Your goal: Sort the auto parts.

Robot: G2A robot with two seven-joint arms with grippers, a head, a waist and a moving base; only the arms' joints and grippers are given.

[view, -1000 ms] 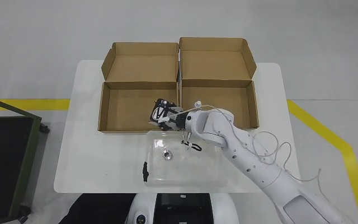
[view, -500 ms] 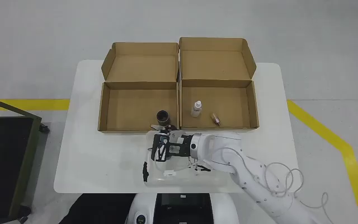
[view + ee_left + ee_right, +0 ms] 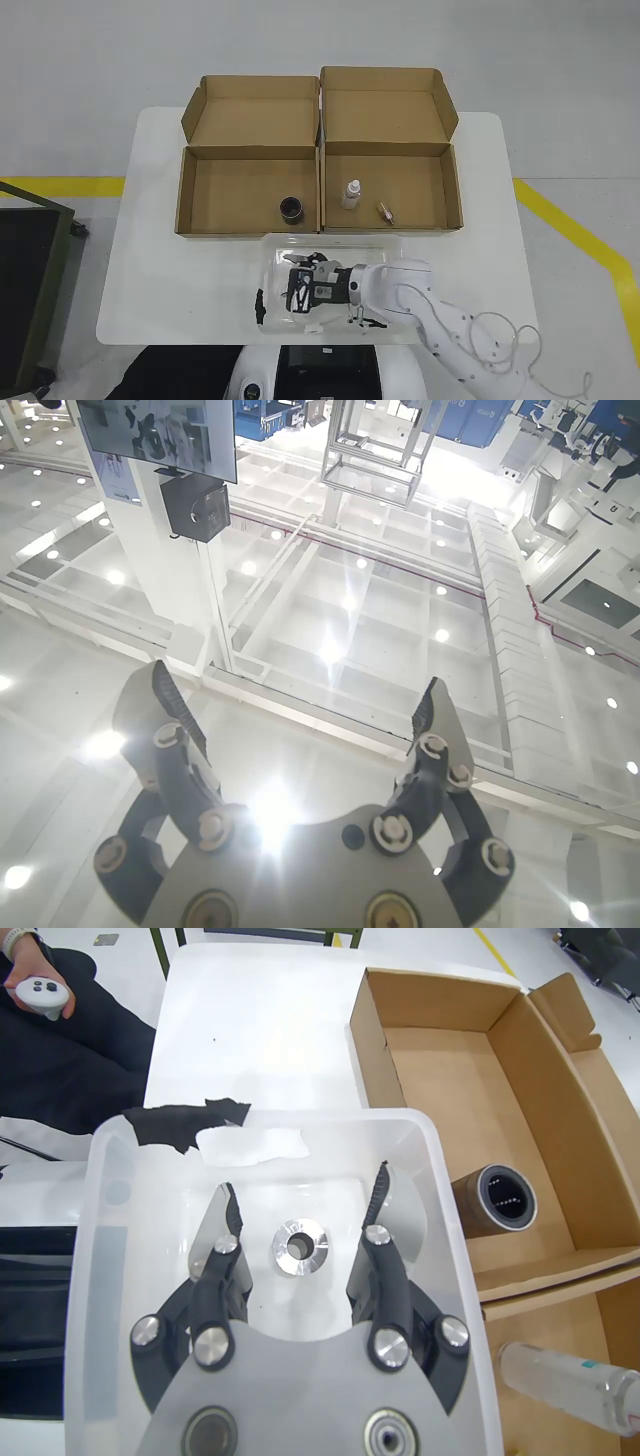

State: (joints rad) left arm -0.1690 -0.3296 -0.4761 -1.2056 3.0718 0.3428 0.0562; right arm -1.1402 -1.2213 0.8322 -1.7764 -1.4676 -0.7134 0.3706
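The right hand (image 3: 305,1185) had left the dark cylinder (image 3: 291,208) lying in the left cardboard box (image 3: 230,195) and come back over the clear bin (image 3: 440,1163), jaws wide astride the metal ring (image 3: 300,1246) on its floor, apparently the next part to sort

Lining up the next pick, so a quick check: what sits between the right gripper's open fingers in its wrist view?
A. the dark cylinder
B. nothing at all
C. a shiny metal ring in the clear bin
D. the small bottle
C: the right wrist view shows the metal ring on the floor of the clear bin, framed by the open right gripper, while the dark cylinder lies in the cardboard box.
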